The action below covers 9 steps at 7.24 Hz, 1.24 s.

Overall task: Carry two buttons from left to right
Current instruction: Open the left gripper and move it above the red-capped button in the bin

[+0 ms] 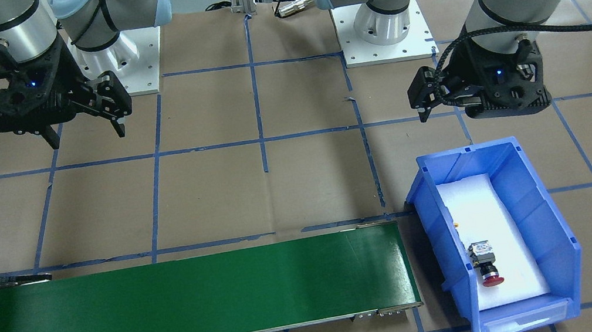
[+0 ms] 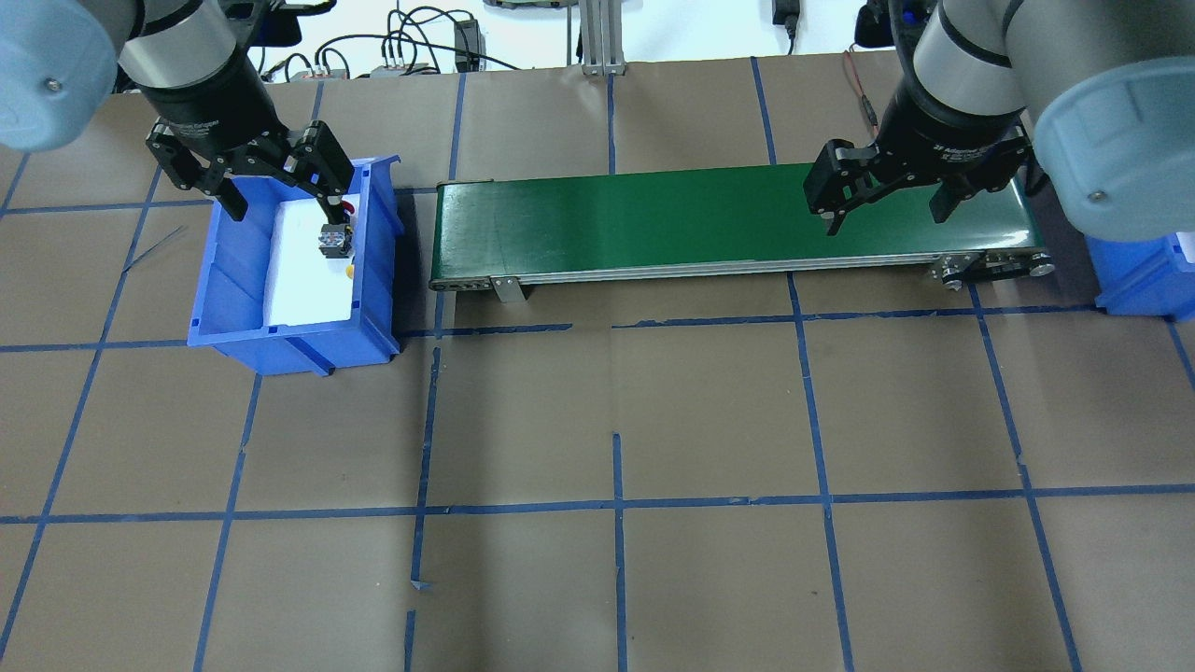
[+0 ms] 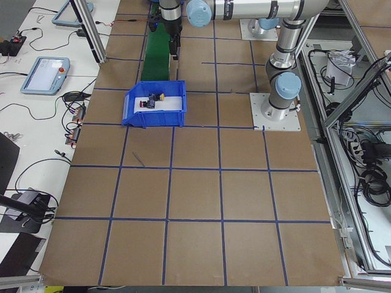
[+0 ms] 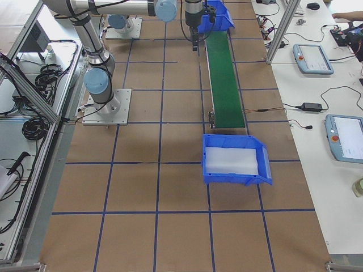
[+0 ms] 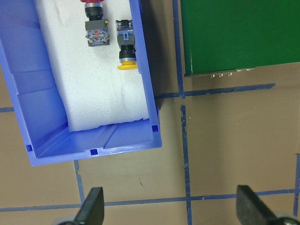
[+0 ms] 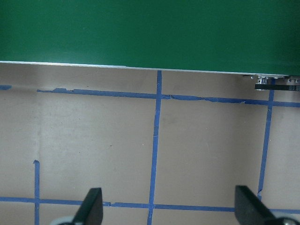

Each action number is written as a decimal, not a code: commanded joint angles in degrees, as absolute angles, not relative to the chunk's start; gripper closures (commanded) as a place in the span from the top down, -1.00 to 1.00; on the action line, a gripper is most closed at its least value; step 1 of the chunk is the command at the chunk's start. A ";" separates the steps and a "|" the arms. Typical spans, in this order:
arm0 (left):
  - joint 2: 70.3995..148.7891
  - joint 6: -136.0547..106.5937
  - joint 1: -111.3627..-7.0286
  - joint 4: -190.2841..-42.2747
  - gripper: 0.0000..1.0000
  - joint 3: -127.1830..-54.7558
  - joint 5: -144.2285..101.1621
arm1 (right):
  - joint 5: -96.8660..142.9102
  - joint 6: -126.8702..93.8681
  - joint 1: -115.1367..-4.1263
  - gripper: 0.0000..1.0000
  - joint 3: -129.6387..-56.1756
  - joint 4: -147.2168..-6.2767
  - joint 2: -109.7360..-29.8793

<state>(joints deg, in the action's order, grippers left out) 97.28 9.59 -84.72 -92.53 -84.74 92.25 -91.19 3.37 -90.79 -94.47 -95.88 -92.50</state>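
Left gripper (image 2: 285, 210): wide open and holding nothing, up in the air by the blue bin (image 1: 550, 197).
Right gripper (image 2: 885, 219): wide open and holding nothing, up by the other end of the green belt (image 1: 175, 301).
Red button (image 1: 487, 263): lying on its side on the white pad (image 1: 468, 204) in the blue bin.
Yellow button (image 5: 125, 47): lying on the same pad, just beside the red button.
Blue bin: at the belt's left end, with both of the 2 buttons inside.
Second bin (image 4: 261, 164): at the belt's right end.

Left pincer (image 2: 280, 194): jaws spread wide, pointing down, holding nothing.
Right pincer (image 2: 885, 213): jaws spread wide, pointing down, holding nothing.
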 commanded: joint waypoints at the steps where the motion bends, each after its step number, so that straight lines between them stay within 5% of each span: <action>1: 100.70 16.83 -75.81 -91.50 1.00 -83.16 91.59 | -91.32 3.25 -90.88 1.00 -94.48 -95.89 -92.55; 8: 116.07 21.19 -75.83 -78.94 0.99 -76.67 88.79 | -91.32 -1.32 -90.70 1.00 -94.48 -95.71 -92.29; 9: 118.80 21.18 -76.28 -78.23 0.84 -74.20 88.42 | -91.32 -1.41 -90.70 1.00 -94.48 -95.71 -92.29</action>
